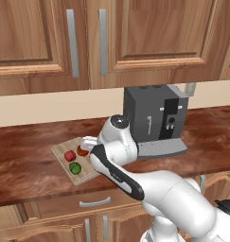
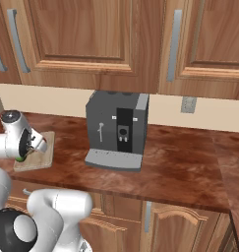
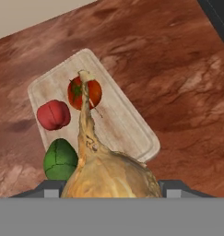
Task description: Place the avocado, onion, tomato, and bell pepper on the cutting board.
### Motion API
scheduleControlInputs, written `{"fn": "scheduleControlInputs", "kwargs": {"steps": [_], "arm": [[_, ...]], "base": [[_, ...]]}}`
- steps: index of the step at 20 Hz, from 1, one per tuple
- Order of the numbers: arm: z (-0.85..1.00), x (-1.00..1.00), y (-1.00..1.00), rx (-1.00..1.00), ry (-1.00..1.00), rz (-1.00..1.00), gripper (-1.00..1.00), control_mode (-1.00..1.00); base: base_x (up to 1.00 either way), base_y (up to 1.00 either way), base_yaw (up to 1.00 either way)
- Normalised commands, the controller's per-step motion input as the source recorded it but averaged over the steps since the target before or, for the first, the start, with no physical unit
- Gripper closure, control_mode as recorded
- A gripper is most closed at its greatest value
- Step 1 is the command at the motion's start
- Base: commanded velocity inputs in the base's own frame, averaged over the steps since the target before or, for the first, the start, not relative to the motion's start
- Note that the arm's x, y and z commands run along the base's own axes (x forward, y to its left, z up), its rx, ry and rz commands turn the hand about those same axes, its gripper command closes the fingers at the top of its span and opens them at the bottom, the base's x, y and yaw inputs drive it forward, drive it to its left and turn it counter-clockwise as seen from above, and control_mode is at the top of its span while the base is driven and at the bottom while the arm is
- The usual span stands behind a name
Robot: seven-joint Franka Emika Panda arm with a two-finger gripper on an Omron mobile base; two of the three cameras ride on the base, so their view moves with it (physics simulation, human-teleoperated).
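Grey coffee machine [image 1: 155, 121] on brown counter [image 1: 26, 160]; wood cabinets [image 1: 149, 38] above

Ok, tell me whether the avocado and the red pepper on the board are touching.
Apart. The hand view shows a strip of bare cutting board between the avocado and the red pepper above it.

A light-wood cutting board [image 2: 42, 155] lies at the left end of the reddish-brown counter [image 2: 180, 167], partly hidden by the white arm [image 2: 13, 140], while a dark grey coffee machine [image 2: 117, 129] stands to its right below 3 wooden cabinet doors [image 2: 81, 37].
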Motion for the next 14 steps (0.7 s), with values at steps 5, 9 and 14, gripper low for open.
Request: {"fn": "scheduleControlInputs", "kwargs": {"steps": [5, 9, 14], "arm": [[-0.31, 0.00, 0.00, 0.00, 0.00, 0.00, 1.00, -1.00], [-0.27, 0.01, 0.00, 0.00, 0.01, 0.00, 1.00, -1.00], [-0.25, 0.06, 0.00, 0.00, 0.01, 0.00, 1.00, -1.00]], "base": [[0.00, 0.00, 0.00], [0.00, 0.00, 0.00], [0.00, 0.00, 0.00]]}}
